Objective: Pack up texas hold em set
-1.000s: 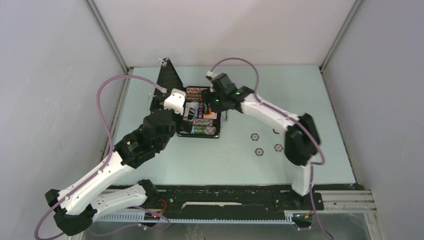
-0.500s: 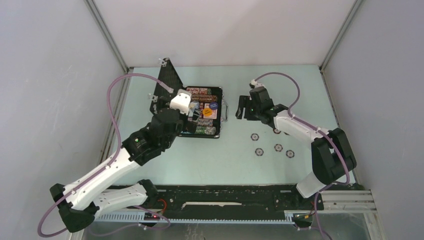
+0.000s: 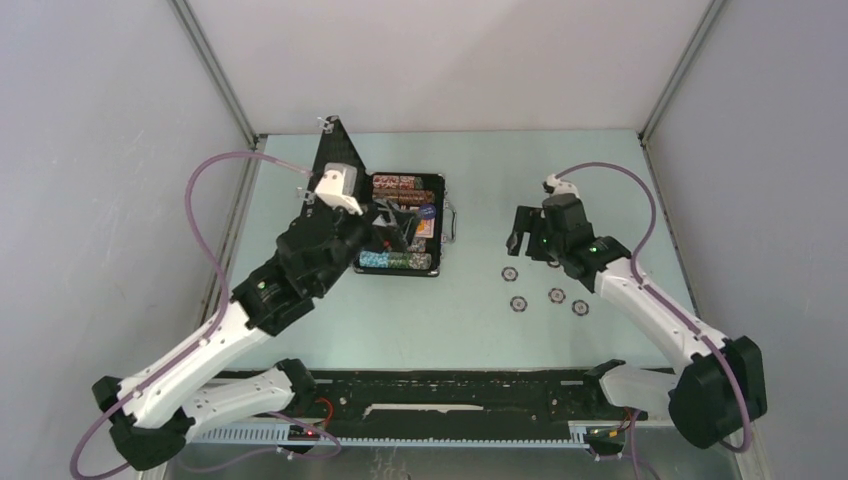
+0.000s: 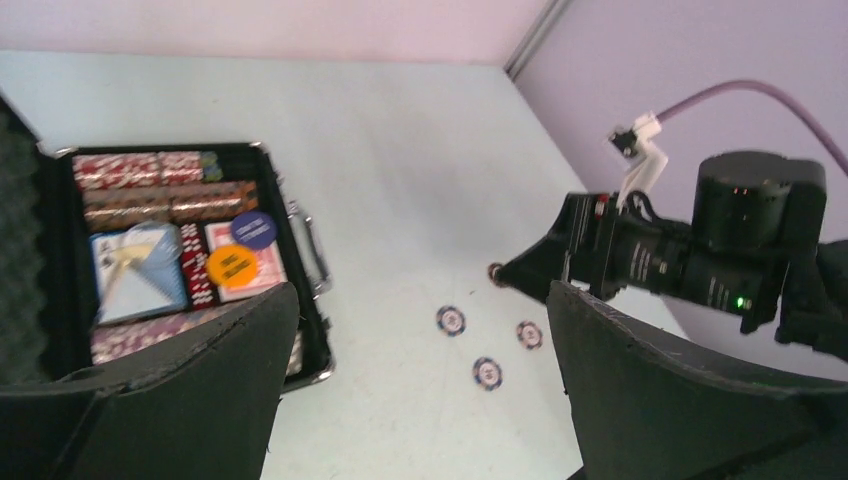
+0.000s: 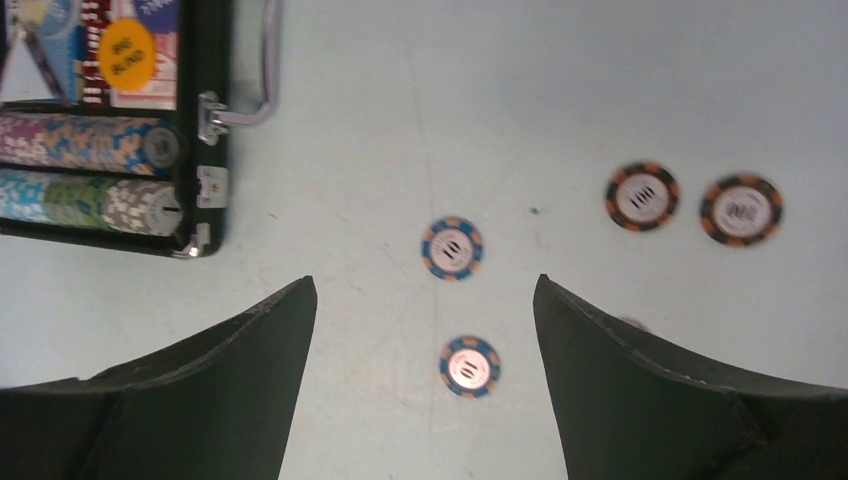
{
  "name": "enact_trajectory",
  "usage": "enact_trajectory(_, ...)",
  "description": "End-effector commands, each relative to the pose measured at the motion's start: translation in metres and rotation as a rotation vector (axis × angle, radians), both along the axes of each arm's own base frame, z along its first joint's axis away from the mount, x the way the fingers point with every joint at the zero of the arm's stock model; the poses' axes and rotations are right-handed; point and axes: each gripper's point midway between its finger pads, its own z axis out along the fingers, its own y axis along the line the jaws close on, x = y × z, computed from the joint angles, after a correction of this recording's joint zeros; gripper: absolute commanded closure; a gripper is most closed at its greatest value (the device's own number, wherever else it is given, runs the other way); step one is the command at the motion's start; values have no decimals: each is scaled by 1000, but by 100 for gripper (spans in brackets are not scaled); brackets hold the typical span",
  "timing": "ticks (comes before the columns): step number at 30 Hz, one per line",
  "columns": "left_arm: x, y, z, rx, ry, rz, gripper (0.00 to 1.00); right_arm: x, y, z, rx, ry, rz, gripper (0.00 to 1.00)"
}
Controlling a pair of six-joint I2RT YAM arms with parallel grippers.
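Case (image 3: 338, 150) open on pale green table (image 3: 480, 170) — grey walls (image 3: 450, 60) around; left gripper (image 4: 422, 300), right gripper (image 5: 425, 285) spread wide, empty

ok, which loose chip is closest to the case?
The blue-and-orange chip off the case's near corner. The similar chip below it sits closer to the right gripper; the two orange-rimmed chips lie farther right.

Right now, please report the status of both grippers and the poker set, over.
Left gripper open, empty, at the open case. Right gripper open, empty, above loose chips lying outside it. Nothing seen between chips and case.
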Motion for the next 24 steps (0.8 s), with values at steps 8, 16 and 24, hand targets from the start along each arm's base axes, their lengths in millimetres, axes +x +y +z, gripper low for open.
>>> enact_trajectory(8, 69, -70, 78, 68, -308, -31, 0, -39, -48, -35, -9, 238, -182, 11)
enact_trajectory(16, 128, -118, 76, 168, -432, -62, 0, -64, -97, -54, 24, 417, -369, 11)
enact_trajectory(24, 149, -130, -12, 268, -396, -127, 0, -73, -137, -70, 255, 595, -675, 11)
